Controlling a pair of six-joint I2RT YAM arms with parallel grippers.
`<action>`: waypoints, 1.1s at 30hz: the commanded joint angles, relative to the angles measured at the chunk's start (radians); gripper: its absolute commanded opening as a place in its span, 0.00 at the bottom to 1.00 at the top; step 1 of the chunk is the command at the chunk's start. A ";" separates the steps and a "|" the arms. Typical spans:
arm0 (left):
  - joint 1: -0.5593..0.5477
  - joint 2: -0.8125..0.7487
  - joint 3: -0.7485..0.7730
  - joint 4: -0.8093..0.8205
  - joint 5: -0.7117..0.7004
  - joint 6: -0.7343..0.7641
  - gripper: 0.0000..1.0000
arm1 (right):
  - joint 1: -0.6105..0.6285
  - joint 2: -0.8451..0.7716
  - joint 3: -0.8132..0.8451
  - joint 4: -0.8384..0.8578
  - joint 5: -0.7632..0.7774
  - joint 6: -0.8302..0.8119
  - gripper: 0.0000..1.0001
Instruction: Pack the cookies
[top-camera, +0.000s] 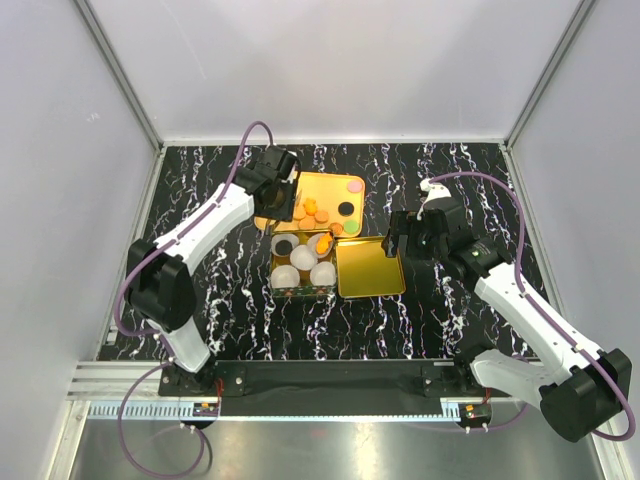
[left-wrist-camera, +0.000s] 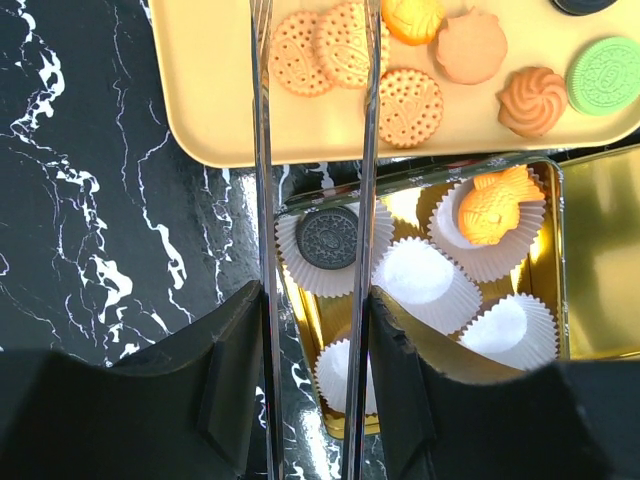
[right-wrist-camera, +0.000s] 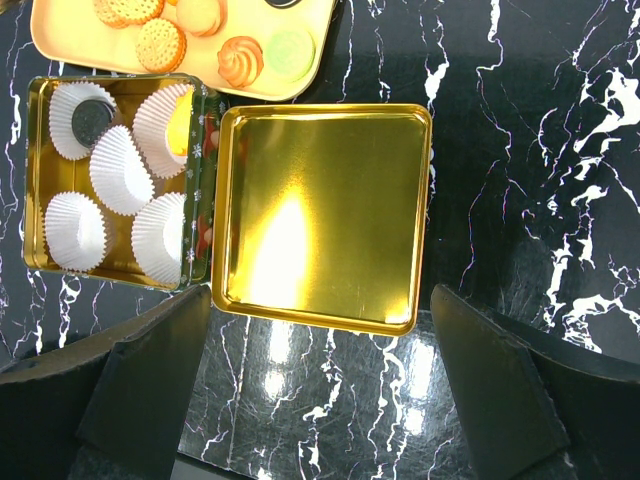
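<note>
Left wrist view: two cookies (left-wrist-camera: 327, 237) already sit in the tin (left-wrist-camera: 557, 260), ten and one o'clock; three paper cups (left-wrist-camera: 425, 285) wait. More lie on the tray (left-wrist-camera: 230, 120) at twelve. Left tool (left-wrist-camera: 316, 40) and right tool (right-wrist-camera: 320, 390) gape, empty.

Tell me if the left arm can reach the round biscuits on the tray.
Probably yes. The left tool hangs open, seemingly just above the round biscuits on the yellow tray. Nothing lies over them or blocks the way down.
</note>
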 joint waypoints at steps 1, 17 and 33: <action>0.004 -0.020 0.019 0.036 -0.007 0.023 0.47 | -0.003 -0.001 -0.001 0.033 -0.006 -0.007 1.00; 0.004 -0.025 -0.056 0.065 0.044 0.013 0.46 | -0.003 0.000 -0.004 0.036 -0.003 -0.009 1.00; 0.004 -0.009 -0.064 0.077 0.079 0.002 0.44 | -0.003 -0.004 -0.007 0.036 -0.001 -0.006 1.00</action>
